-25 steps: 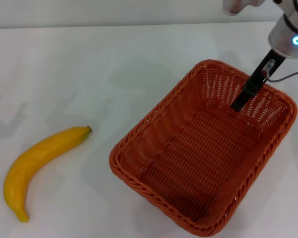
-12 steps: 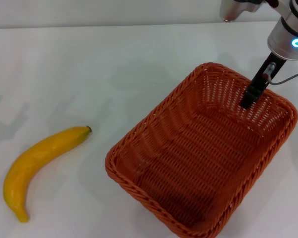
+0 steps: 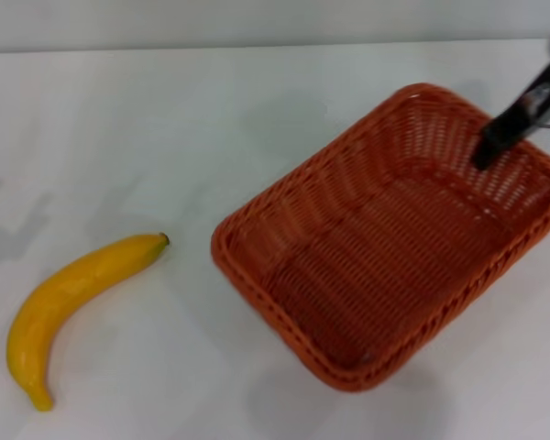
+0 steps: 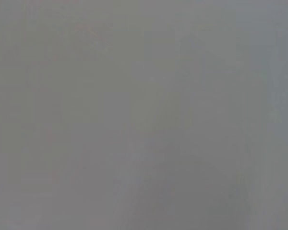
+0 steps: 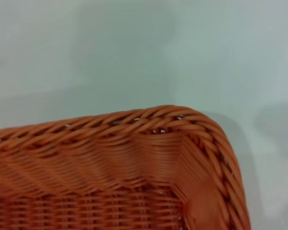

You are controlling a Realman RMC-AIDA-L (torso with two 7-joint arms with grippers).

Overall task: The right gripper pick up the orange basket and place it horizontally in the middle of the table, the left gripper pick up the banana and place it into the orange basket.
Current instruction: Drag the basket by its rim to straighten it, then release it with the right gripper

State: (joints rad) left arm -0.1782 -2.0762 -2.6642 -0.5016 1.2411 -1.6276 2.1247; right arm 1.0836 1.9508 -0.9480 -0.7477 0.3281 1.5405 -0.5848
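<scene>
Currently right gripper (image 3: 495, 147) clamps far-right wall of orange basket (image 3: 385, 257); basket long axis diagonal on desk (image 3: 165, 119), right of centre. Banana (image 3: 73, 293) well left. Left gripper unseen.

The right pincer (image 3: 495, 145) reaches in from the right edge of the head view, its dark fingers (image 3: 506, 134) slanting downward. The left arm does not show.
</scene>
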